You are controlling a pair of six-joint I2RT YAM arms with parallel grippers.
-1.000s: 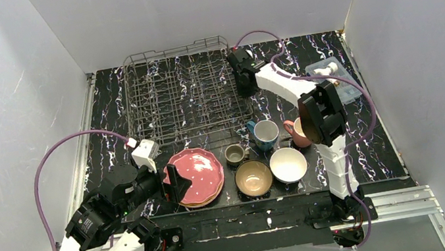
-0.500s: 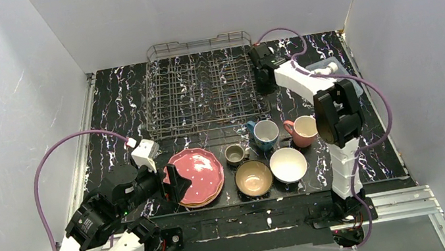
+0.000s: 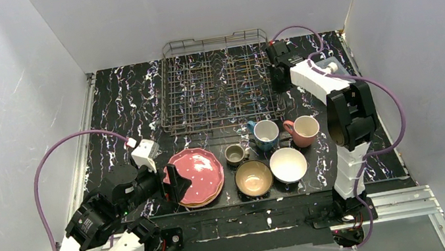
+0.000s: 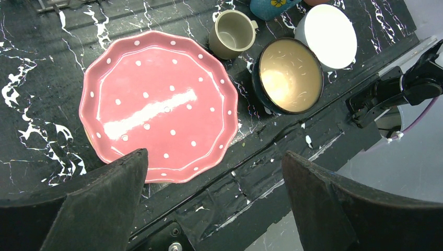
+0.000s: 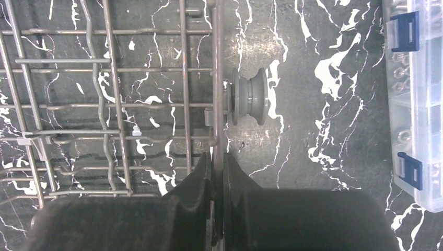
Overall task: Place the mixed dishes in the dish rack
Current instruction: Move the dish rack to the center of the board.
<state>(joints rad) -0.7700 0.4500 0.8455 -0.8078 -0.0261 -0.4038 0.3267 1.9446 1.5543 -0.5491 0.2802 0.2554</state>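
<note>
Beside the dish rack (image 5: 217, 52): right claw (image 5: 218, 157) is pinching its rim wire.
Dish rack: sitting far back on the tabletop (image 3: 114, 108); stiff, light, probably sliding easily.
Left claw (image 4: 213, 155): hovering spread over the pink plate (image 4: 156, 104).
Pink plate: lying near the front edge; glazed, slippery, breakable; its scalloped edge is offering the best grip.

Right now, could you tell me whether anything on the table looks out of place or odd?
Nothing is spilled or broken. One oddity: the right gripper is shut on the side wire of the dish rack rather than on a dish; the rack holds no dishes.
</note>
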